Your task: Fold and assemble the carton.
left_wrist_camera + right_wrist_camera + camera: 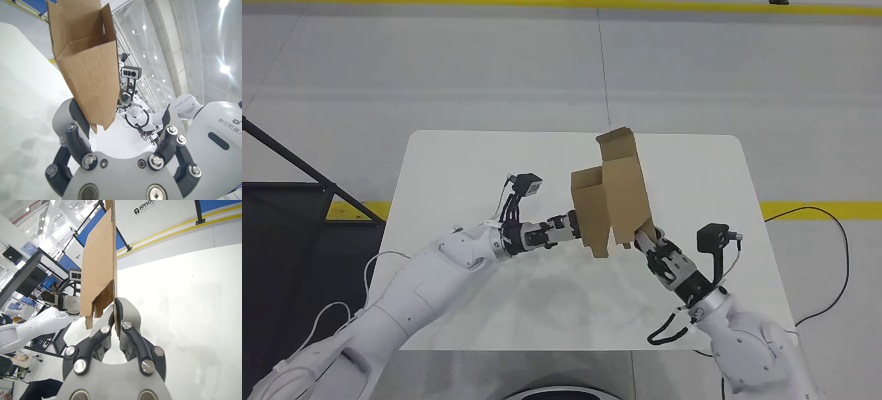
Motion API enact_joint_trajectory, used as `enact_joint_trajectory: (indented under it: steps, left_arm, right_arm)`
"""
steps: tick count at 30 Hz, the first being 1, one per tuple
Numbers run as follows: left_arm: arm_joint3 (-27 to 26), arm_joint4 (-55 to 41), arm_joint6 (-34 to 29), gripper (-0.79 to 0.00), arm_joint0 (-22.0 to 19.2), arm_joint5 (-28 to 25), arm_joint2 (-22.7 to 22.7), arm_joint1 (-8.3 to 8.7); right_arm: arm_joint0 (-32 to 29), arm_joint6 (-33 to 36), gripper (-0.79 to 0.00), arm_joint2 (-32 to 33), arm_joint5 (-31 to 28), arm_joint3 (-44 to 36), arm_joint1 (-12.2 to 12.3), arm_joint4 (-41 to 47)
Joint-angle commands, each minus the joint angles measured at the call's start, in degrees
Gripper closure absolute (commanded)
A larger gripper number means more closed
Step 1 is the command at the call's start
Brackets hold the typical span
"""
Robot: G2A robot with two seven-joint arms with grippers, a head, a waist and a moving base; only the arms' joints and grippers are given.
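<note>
The carton (610,195) is held upright in the air above the middle of the white bench (462,170), between the two arms. It is opened out into a hollow brown sleeve: its side walls stand apart and its upper end is open. What can be seen of the inside is empty. The lower flaps (94,311) hang loose and unfolded, so the bottom is not closed. By this judgement the squaring-up is done, while folding and tucking the end flaps is left.

The right end effector (115,313) is pressed together on a thin edge of the carton's lower wall, pinching the cardboard between its pads. The left end effector (121,113) is spread wide. The carton's bottom corner sits against one of its fingers (79,117), with the other finger well apart from the cardboard.
</note>
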Motion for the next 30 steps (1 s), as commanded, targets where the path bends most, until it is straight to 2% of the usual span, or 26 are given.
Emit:
enact_joint_trajectory:
  steps: [1, 30]
  left_arm:
    - [0.37, 0.05, 0.0, -0.785, -0.18, 0.0, 0.19, -0.19]
    - [3.83, -1.17, -1.25, -0.785, -1.64, 1.26, 0.51, -3.29]
  right_arm:
    - [0.24, 0.14, 0.0, -0.56, 0.2, -0.02, -0.08, -1.0]
    - [1.66, -0.4, 0.0, -6.19, 1.48, -0.22, -1.24, -9.75]
